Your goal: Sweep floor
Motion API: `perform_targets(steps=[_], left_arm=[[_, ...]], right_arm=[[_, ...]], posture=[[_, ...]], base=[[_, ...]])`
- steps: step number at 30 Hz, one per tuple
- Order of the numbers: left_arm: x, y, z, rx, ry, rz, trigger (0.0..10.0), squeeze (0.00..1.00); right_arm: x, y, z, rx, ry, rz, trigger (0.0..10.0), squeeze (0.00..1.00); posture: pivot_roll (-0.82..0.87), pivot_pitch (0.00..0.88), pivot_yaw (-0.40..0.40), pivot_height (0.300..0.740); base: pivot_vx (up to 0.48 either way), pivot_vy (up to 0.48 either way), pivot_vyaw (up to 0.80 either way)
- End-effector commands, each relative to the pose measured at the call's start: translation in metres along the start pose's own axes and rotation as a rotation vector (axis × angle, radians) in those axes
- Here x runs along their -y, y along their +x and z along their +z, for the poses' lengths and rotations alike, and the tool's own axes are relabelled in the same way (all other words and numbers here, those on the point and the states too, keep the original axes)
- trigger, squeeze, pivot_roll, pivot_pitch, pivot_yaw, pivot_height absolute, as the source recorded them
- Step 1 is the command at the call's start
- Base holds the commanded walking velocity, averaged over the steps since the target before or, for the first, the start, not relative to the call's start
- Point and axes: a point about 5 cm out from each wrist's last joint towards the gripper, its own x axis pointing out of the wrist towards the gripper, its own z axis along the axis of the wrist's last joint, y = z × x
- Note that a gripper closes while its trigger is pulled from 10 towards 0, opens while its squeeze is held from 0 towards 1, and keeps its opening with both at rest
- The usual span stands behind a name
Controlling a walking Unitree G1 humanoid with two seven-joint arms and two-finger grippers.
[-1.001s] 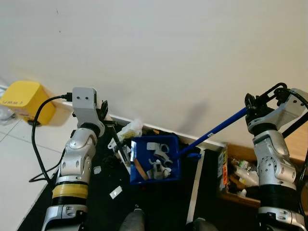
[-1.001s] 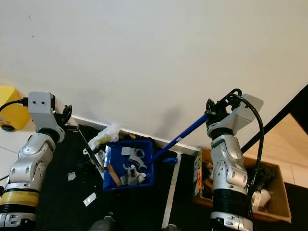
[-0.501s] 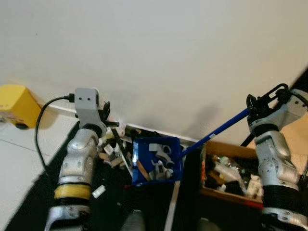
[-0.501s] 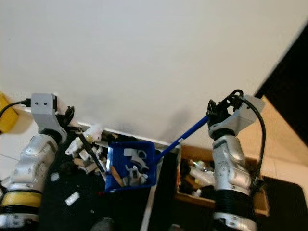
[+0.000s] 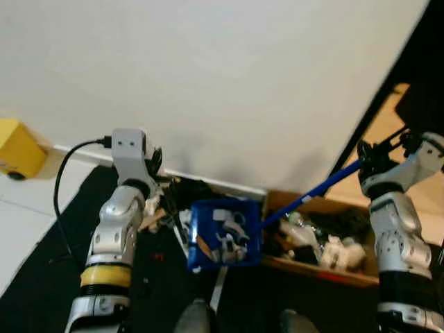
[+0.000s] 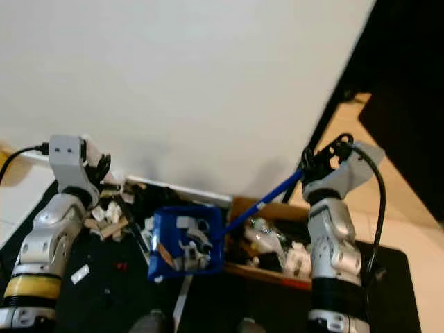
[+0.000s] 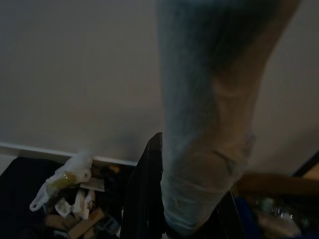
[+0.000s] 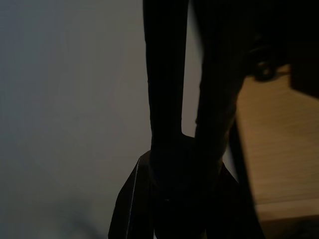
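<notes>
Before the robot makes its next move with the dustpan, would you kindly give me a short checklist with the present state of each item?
1. Right tool at the top of the blue handle: ok, closed on it.
2. Blue dustpan keeps its debris: ok, white and tan scraps lie inside.
3. Cardboard box next to the dustpan: ok, directly on its right.
4. Left tool grip on the dark stick: ok, closed on it.
5. Floor swept: not ok, scraps remain by the wall.
</notes>
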Motion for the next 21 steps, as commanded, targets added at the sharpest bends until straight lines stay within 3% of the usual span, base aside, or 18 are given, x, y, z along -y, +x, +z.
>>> perform_targets(steps=[1, 18, 21], left_arm=[[-0.003, -0.002, 0.001, 0.014, -0.003, 0.013, 10.0, 0.0], [-0.004, -0.001, 0.0, 0.003, 0.006, 0.016, 10.0, 0.0], [-0.005, -0.001, -0.001, -0.003, 0.008, 0.021, 10.0, 0.0]], right_arm=[[-0.005, 0.001, 0.007, 0.043, 0.019, 0.022, 10.0, 0.0], [-0.006, 0.0, 0.007, 0.048, 0.042, 0.042, 10.0, 0.0], [-0.022, 0.005, 0.018, 0.1, 0.107, 0.107, 10.0, 0.0]], posture=[[0.08, 0.107, 0.012, 0.74], [0.08, 0.111, 0.014, 0.74], [0.08, 0.114, 0.019, 0.74]], base=[[0.0, 0.0, 0.0], [0.0, 0.0, 0.0], [0.0, 0.0, 0.0]])
